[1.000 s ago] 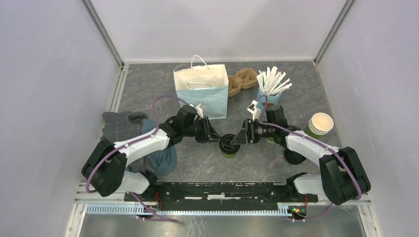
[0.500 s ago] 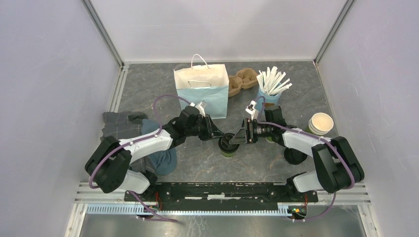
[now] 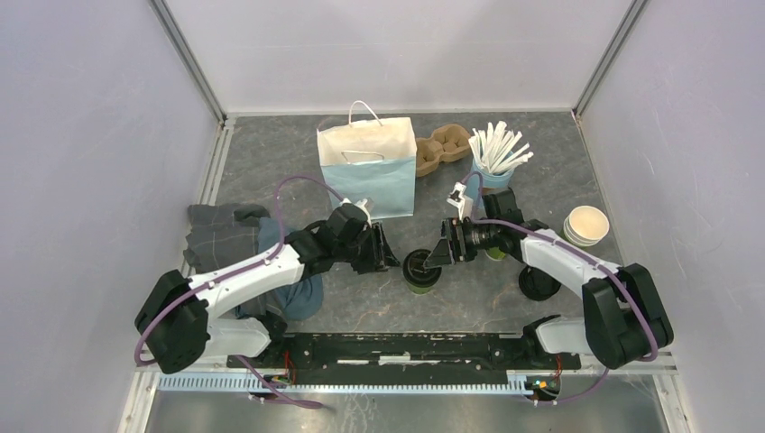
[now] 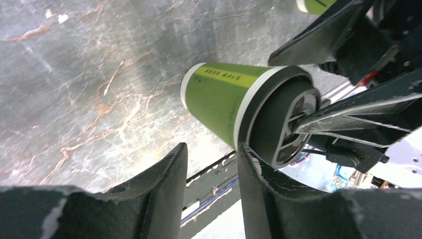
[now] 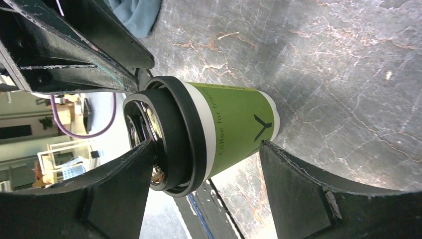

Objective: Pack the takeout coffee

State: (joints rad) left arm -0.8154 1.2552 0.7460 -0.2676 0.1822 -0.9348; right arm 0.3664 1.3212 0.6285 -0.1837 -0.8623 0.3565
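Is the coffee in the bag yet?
Not yet. The lid is on the takeout coffee, standing outside the blue bag. The right end effector straddles it, jaws open; the left end effector sits open beside it. Gripping, lifting and bagging are left.

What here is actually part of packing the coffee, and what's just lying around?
Part of the job:
- takeout coffee, green cup with a black lid
- blue paper bag, probably where it goes

Just lying about:
- cardboard cup carrier
- light-blue cup of white sticks
- lidless green cup
- grey-blue cloth
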